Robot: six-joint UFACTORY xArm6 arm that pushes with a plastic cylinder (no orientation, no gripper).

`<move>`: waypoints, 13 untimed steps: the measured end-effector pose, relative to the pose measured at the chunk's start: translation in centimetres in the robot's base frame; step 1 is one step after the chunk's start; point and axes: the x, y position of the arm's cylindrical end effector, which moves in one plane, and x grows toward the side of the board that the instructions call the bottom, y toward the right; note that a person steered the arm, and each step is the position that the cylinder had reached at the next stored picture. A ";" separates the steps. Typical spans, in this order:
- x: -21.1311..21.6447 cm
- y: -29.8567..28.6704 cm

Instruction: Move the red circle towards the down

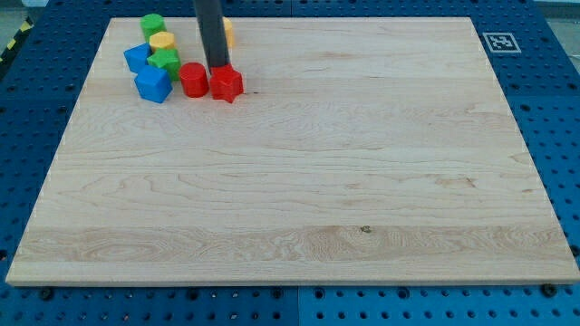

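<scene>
A: Board (299,181), pale wood, lying on a blue pegboard bench (36,299). What sits on it?

B: Blocks, all clustered near the board's top left corner. Item one: red circle (193,80), a short round block, just inside the group's bottom edge. Item two: red star (226,83), touching or nearly touching the circle on the view's right.

A: And the rest?

B: Blue cube (152,85) just to the view's left of the red circle. Second blue block (137,58) above it, shape unclear. Green star (166,61) between those and the red circle, slightly higher. Yellow round block (161,40) above the green star. Green block (151,24) nearest the board's top edge. One more yellow block (229,33), mostly hidden behind the rod.

A: Rod?

B: Dark, straight, entering from the view's top. My tip (217,70) stands at the top edge of the red star, just up and to the view's right of the red circle. Contact with the circle cannot be told. The tool is a plain rod, with nothing to spread or pinch.

A: Anything else?

B: Black and white marker tag (498,42) at the board's top right corner.
</scene>
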 end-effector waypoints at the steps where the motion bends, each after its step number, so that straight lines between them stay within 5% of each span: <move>1: 0.9 3.2; 3: 1.5 6.4; 5: -1.2 0.9; 13: -1.2 -3.6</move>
